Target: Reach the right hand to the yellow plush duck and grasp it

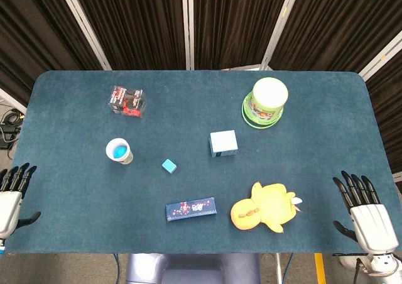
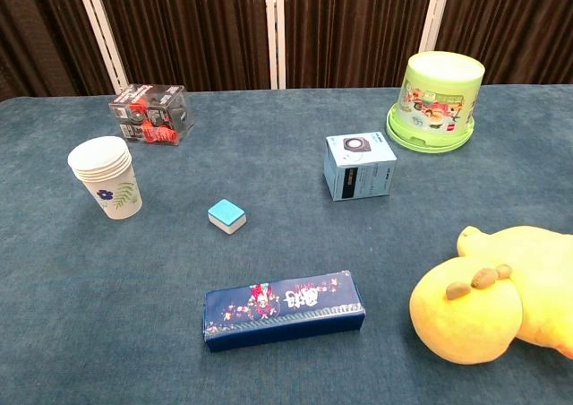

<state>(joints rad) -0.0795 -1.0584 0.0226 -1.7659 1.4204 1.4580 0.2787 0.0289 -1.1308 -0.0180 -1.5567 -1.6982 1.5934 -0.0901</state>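
Head view gives us the soft, rounded yellow plush duck (image 1: 265,207) lying lower right on the fuzzy blue table (image 1: 314,139). Our right hand (image 1: 367,216) sits at the bottom right corner, fingers spread, holding nothing, well apart from it.

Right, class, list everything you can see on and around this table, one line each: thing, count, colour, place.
yellow plush duck: one, yellow, near edge, right of centre
long box: one, dark blue, near edge, left of the duck
small block: one, light blue, centre-left
square box: one, pale blue, centre
paper cups: one stack, white with blue inside, left
clear pack: one, red and black contents, far left
tub: one, green with pale lid, far right
table: one, teal cloth
curtain: dark, behind the table
left hand: one, open, left table edge
right hand: one, open, right table edge
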